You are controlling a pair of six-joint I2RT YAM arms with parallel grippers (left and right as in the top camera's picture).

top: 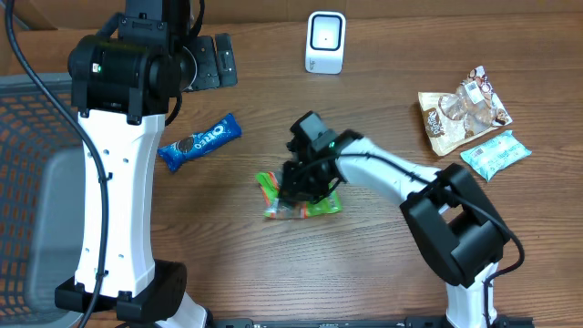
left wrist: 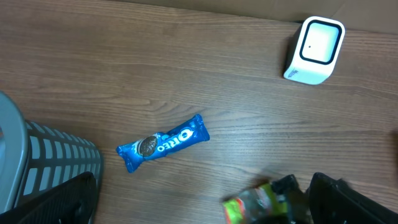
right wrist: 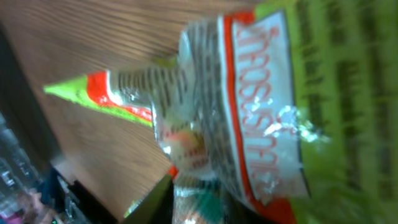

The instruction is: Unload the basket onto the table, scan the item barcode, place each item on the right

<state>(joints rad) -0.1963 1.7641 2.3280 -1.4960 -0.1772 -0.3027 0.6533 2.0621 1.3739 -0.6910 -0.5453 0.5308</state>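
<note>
A green and red snack packet (top: 305,202) lies crumpled at the middle of the table. My right gripper (top: 301,182) presses down on it and is slightly open at its clear crinkled part. In the right wrist view the packet (right wrist: 249,112) fills the frame; two dark fingers show at the bottom middle. The white scanner (top: 325,41) stands at the far edge. My left gripper (top: 211,62) hangs open and empty at the back left, well apart from the packet. The left wrist view shows the packet (left wrist: 255,202) blurred at the bottom and the scanner (left wrist: 314,50) at the top right.
A blue Oreo pack (top: 200,143) lies left of the packet, also in the left wrist view (left wrist: 163,143). A grey mesh basket (top: 27,182) stands at the left edge. Two more snack packs (top: 463,114) (top: 495,153) lie at the right.
</note>
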